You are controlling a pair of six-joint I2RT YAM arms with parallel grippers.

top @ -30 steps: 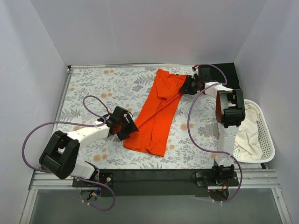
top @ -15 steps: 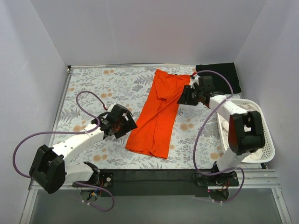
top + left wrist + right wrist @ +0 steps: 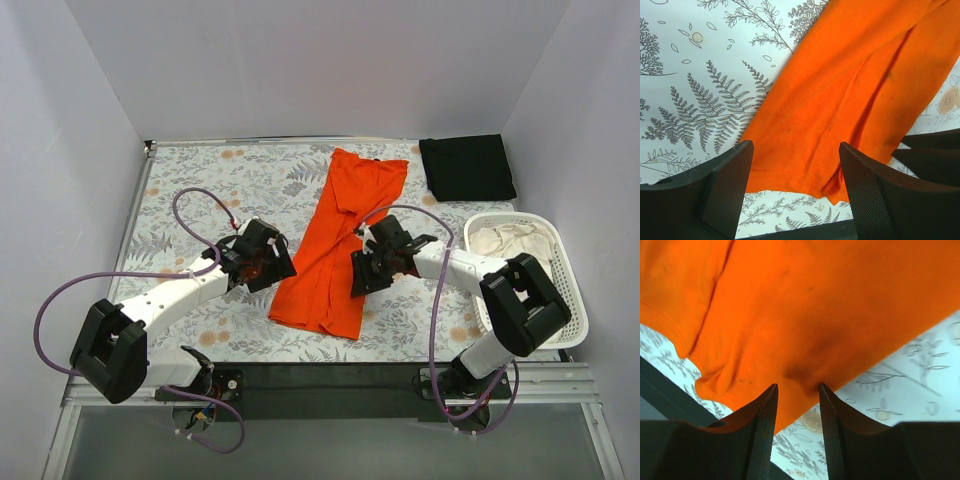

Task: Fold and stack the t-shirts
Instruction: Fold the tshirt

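Top external: black shirt (image 3: 467,168) folded at 1 o'clock; orange shirt (image 3: 345,235) only folded lengthwise, unstacked; left claw (image 3: 283,264) and right claw (image 3: 360,274) both released.

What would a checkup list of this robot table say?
Surface: flowery leaf-print table cover.
Job's things: bright orange fabric t-shirt lying long, partly folded, mid-table; solid black fabric t-shirt folded at the far right corner.
Clutter: white slatted plastic basket at the right edge, cream cloth inside.
Grippers: left gripper open at the orange t-shirt's left edge; right gripper open at its right edge.
Cables: purple cables loop off both arms.
Surroundings: plain white walls on three sides.
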